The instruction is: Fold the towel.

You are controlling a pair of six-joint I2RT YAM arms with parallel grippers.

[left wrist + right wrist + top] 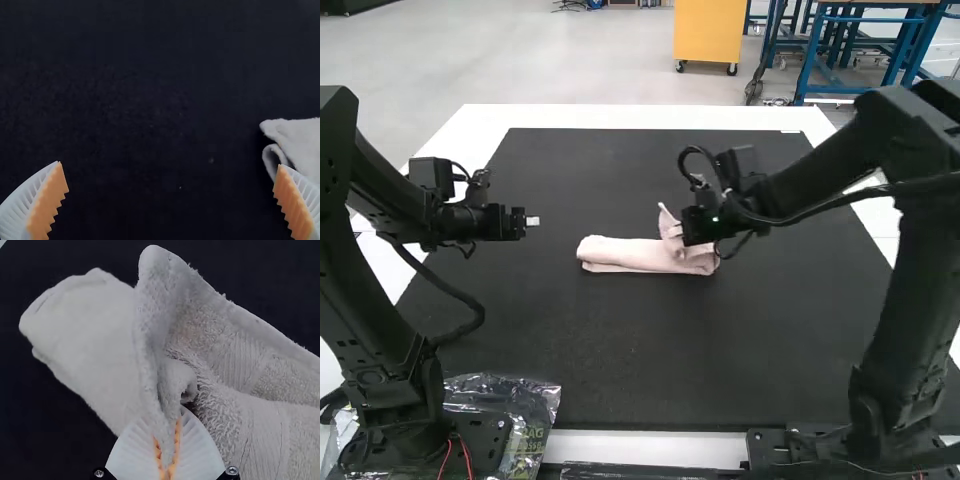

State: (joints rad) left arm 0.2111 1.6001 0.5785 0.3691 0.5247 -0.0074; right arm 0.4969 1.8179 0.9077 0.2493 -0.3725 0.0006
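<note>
A pale pink towel [638, 255] lies folded into a narrow strip near the mat's middle, its right part lifted into a peak. At that raised part is my right gripper [692, 240]. Seen from the right wrist, the right gripper [167, 452] is shut on a pinched fold of the towel [85, 335]. My left gripper [534, 221] hangs over the mat, left of the towel and apart from it. In the left wrist view the left gripper [170, 200] has its fingers wide apart with nothing between them, and the towel's end [300, 142] lies beyond one finger.
The black mat [650, 370] covers most of the white table [620, 116]. A crumpled clear plastic bag [525, 405] lies by the left arm's base.
</note>
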